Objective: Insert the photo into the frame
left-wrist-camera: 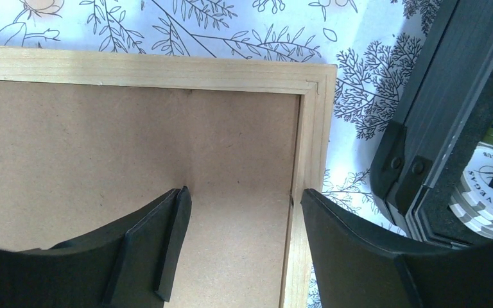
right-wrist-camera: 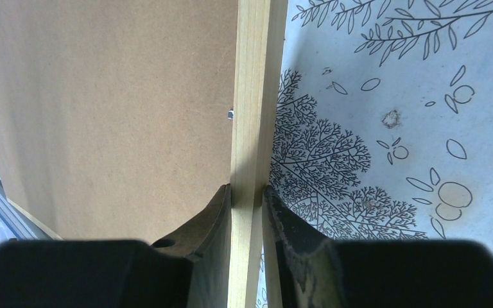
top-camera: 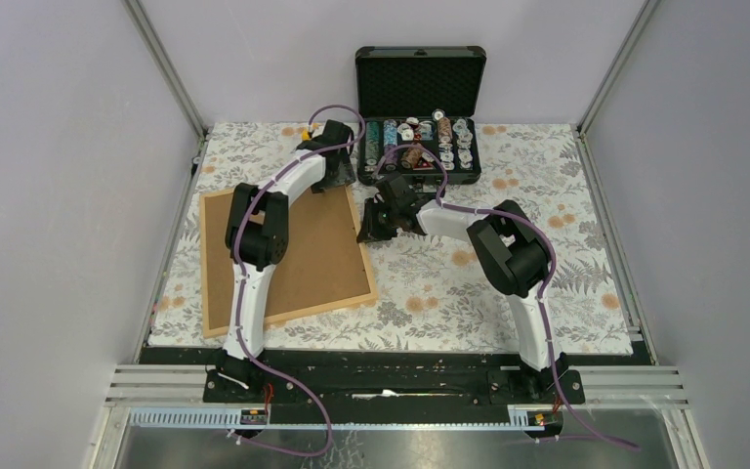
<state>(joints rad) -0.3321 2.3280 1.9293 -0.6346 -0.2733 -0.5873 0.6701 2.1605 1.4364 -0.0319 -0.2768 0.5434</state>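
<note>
Two arms reach over the frame (top-camera: 312, 310), which lies on the left of the surface (top-camera: 469, 293) with its brown backing (top-camera: 308, 249) up. At its far right corner the left gripper (left-wrist-camera: 244, 192) hangs with jaws spread wide, one finger over the backing, the other at the rail's outer edge, grasping nothing. The right gripper (right-wrist-camera: 247, 189) has its jaws clenched on the frame's right rail. Farther back stands a black case (top-camera: 420, 147).
</note>
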